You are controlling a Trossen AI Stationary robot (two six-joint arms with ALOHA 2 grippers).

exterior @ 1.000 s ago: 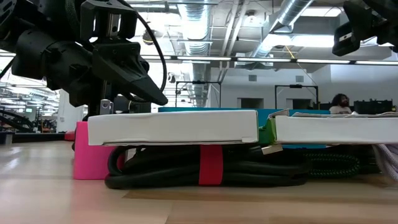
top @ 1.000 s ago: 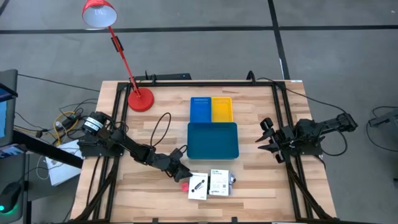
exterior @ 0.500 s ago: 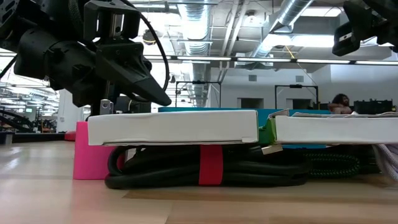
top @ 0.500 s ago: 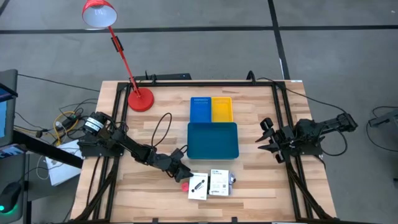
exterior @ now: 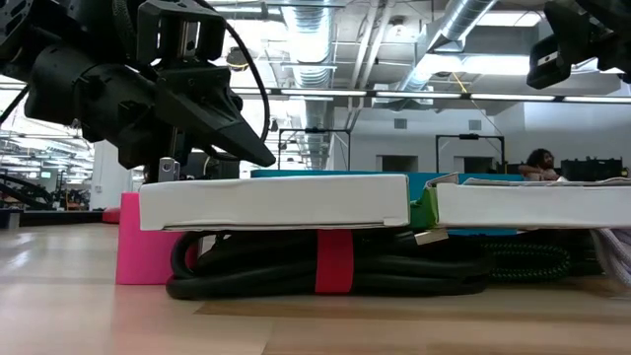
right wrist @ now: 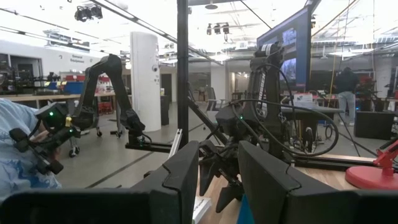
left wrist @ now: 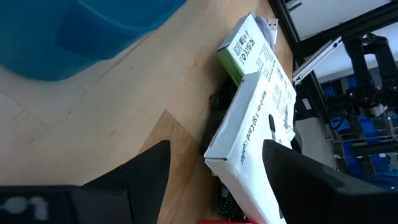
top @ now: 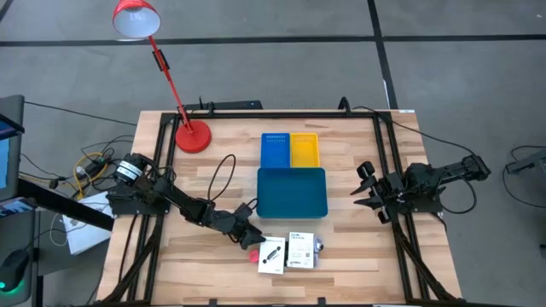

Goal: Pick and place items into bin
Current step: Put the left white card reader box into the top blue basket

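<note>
Approach step: left end effector [top: 248,238], fingers spread wide & holding nothing, is hovering beside the pink block [top: 252,254] near two white packets [top: 287,252], all lying on tabletop [top: 341,256] below teal tray [top: 293,192]. Next: lower, centre, grip. Right end effector [top: 365,189], half-open w/ nothing held, is idling at the edge.

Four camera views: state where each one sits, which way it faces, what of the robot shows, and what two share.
High: overhead, straight down; both arms, large teal-blue plastic tray.
Low: table height, level across; left gripper above flat white printed box.
Left wrist: on the left arm, past open jaws to that box.
Right wrist: on the parked right arm, across the table to the left arm.
High and low share the pink-red block.
</note>
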